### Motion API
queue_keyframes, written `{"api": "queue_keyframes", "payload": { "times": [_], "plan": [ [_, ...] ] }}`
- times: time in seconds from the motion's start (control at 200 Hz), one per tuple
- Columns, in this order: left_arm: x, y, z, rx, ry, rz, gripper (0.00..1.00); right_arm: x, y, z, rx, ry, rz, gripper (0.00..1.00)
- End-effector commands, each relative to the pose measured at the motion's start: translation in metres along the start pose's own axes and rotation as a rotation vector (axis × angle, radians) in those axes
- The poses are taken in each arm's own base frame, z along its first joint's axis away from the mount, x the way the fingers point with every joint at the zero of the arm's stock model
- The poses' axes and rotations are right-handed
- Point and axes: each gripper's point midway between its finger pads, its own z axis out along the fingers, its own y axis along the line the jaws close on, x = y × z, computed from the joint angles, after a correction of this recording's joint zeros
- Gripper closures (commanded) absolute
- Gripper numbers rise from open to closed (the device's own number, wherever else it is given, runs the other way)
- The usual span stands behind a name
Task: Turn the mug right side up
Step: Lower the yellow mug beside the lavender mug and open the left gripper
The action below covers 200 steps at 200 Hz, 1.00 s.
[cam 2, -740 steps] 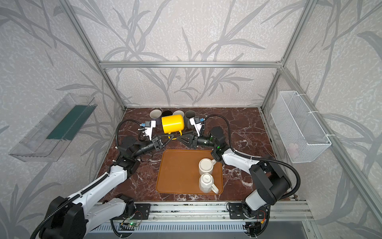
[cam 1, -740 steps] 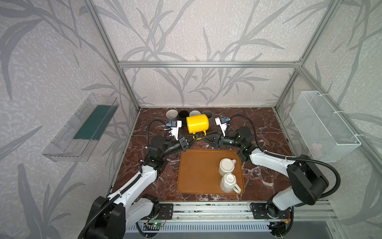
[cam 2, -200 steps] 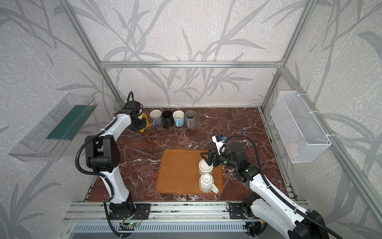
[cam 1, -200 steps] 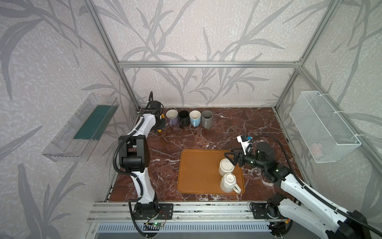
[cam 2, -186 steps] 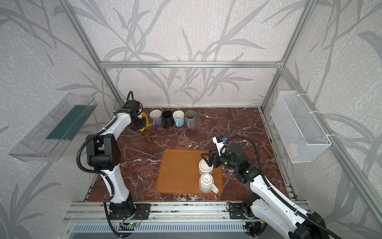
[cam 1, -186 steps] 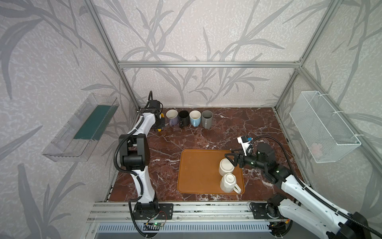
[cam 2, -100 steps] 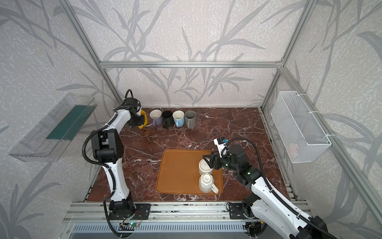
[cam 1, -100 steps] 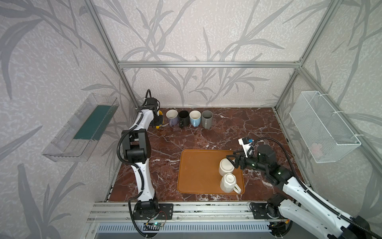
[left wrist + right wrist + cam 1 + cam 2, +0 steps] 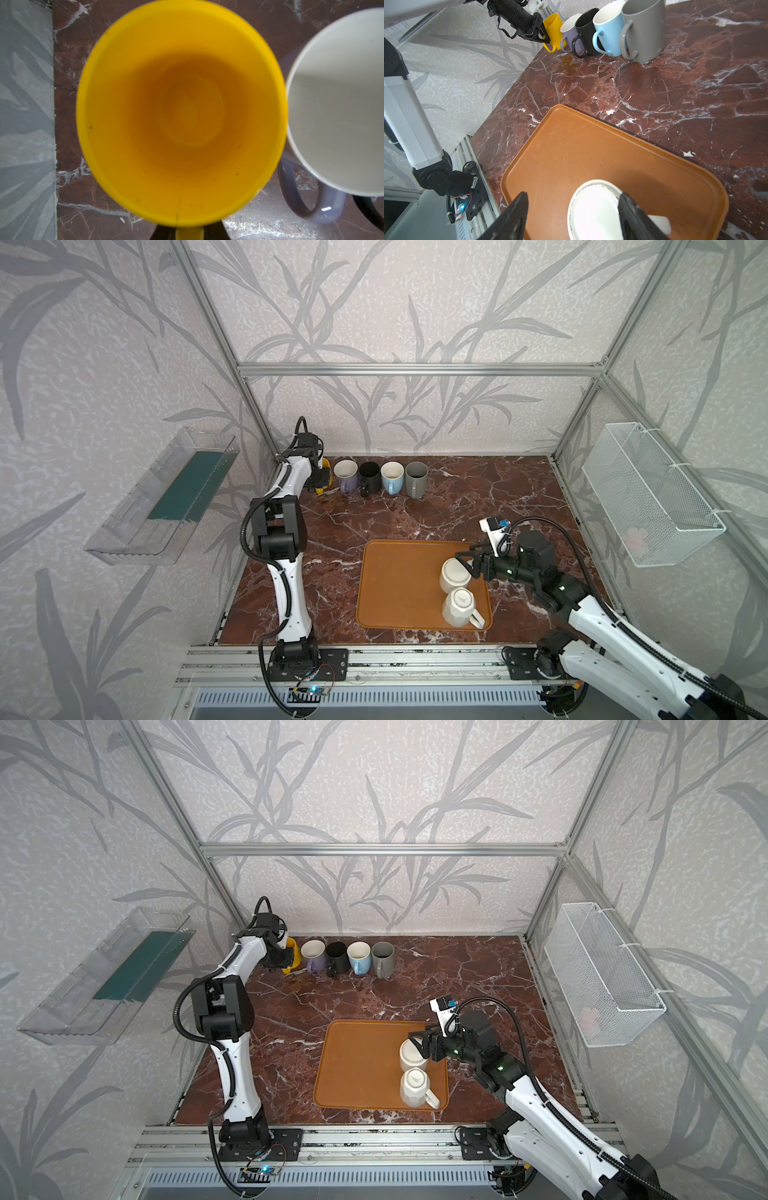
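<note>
1. Back row, far-left end: the left gripper (image 9: 546, 39) is pinching shut on the handle of the yellow mug (image 9: 182, 116), holding it just beside the purple mug (image 9: 345, 476). My reading: gripping the handle is leaving the mouth free and the body plumb for setting down in line.
2. The yellow mug is sitting mouth-up. The left wrist view is looking straight into an empty, lightly specked interior. I cannot tell whether its base is resting on the table (image 9: 415, 518) or hanging just off it.
3. The right gripper (image 9: 573, 196) is standing open over the orange tray (image 9: 395, 572), with its fingers straddling the white mug (image 9: 453, 574). One finger is lying close to the mug's side and the other is apart from it. It is gripping nothing, and is probably lining up for the next flip.
4. The white mug is standing upside down with its foot ring showing and its handle partly hidden behind a finger. A second white mug (image 9: 457, 605), faceted, is standing inverted just beside it.
5. The black mug (image 9: 370, 476), blue mug (image 9: 392, 475) and grey mug (image 9: 416, 476) are standing upright in the row, which is likely where the flipped mugs are going.
</note>
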Motion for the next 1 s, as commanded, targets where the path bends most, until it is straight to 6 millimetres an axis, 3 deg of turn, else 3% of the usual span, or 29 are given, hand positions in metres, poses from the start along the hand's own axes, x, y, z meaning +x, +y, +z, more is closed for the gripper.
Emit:
{"api": "queue_keyframes", "payload": {
  "times": [0.0, 0.4, 0.995],
  "plan": [
    [-0.02, 0.0, -0.009, 0.014, -0.069, 0.0, 1.0, -0.004, 0.001, -0.006, 0.014, -0.009, -0.02, 0.31],
    [-0.015, -0.005, 0.011, 0.035, -0.059, 0.013, 1.0, 0.001, -0.002, -0.013, 0.037, 0.003, -0.031, 0.31],
    [-0.003, -0.012, 0.016, 0.068, -0.012, 0.029, 1.0, 0.0, -0.002, -0.008, 0.036, 0.012, -0.026, 0.31]
  ]
}}
